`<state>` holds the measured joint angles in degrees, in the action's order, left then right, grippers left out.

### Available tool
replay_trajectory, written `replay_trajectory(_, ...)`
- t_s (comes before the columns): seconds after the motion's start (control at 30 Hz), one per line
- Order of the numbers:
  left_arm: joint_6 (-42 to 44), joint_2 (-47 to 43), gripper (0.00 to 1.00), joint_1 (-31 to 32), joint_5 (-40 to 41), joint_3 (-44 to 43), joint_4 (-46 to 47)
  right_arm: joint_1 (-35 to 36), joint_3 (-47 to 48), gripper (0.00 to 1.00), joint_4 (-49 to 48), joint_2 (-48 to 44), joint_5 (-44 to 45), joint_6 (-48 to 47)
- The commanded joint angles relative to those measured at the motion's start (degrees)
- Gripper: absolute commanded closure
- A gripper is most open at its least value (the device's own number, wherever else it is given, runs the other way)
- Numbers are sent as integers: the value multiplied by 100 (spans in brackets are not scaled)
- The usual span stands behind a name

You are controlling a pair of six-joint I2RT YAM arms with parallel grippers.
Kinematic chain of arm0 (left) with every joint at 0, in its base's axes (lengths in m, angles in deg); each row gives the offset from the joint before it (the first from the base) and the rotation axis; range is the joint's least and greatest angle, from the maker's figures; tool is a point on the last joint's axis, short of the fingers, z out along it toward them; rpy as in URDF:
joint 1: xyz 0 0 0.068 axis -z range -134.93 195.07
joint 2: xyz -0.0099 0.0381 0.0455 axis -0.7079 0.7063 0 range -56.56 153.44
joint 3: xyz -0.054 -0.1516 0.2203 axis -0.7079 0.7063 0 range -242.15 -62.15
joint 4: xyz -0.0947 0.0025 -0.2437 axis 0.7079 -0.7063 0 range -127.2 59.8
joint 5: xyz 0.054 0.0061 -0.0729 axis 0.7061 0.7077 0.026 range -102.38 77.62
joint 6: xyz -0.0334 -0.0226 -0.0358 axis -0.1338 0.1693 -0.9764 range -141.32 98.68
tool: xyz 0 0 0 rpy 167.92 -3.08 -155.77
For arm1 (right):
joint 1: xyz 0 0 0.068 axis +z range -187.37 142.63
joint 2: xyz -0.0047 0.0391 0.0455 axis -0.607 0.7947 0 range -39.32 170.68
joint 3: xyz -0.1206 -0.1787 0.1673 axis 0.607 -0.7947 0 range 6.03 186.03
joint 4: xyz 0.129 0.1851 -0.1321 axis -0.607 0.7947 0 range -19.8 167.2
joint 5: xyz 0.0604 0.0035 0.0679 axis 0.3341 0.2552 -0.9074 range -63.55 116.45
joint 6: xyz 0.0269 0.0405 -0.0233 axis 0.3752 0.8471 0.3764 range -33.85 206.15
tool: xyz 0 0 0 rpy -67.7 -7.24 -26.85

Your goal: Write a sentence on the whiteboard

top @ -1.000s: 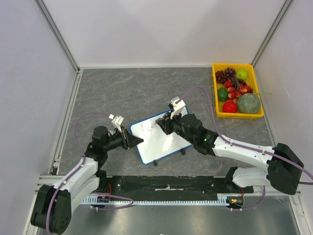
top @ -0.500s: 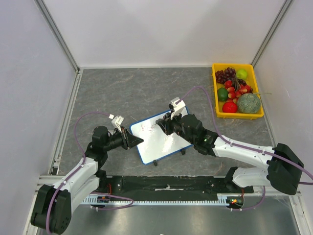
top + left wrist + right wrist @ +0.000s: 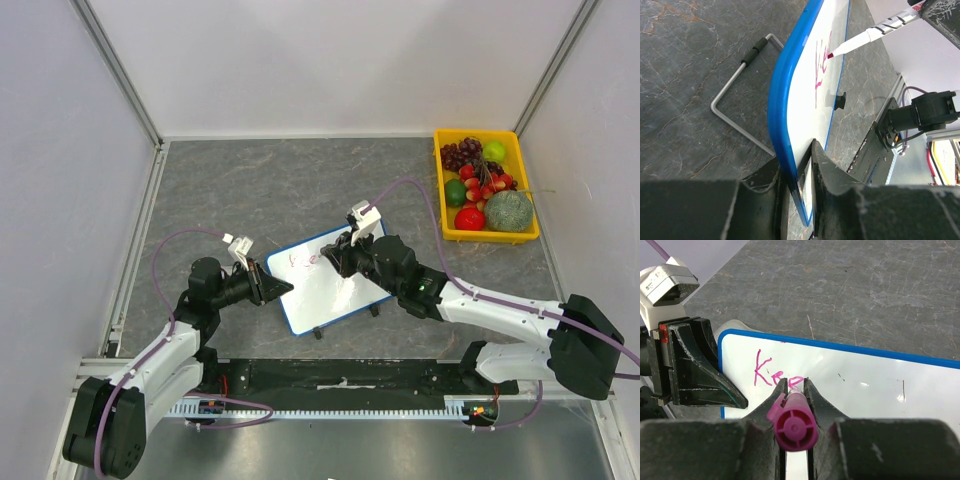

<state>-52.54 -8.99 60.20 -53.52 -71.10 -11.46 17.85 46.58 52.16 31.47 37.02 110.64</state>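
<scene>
A small blue-rimmed white rectangular whiteboard (image 3: 325,285) rests centrally on the grey stone-patterned surface (image 3: 250,190), its edge clamped by the left gripper (image 3: 801,165), while the right gripper (image 3: 794,387) pinches a magenta marker (image 3: 792,427) at thin magenta lettering (image 3: 771,372).

The grey stone-look table (image 3: 250,190) holds two things. A white board (image 3: 320,290) with a blue rim stands near the middle, its bent wire leg (image 3: 735,100) on the table. A yellow tray (image 3: 495,236) of fruit sits at 2 o'clock.
</scene>
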Motion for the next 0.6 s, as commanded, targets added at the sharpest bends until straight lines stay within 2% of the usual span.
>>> replay_trajectory(0.0, 459, -64, 98, -11, 247, 34, 68, -55, -109, 100, 328, -56, 341, -129)
replay_trajectory(0.57, 468, -55, 98, -28, 247, 25, 68, -73, 154, 100, 275, -565, 244, -85)
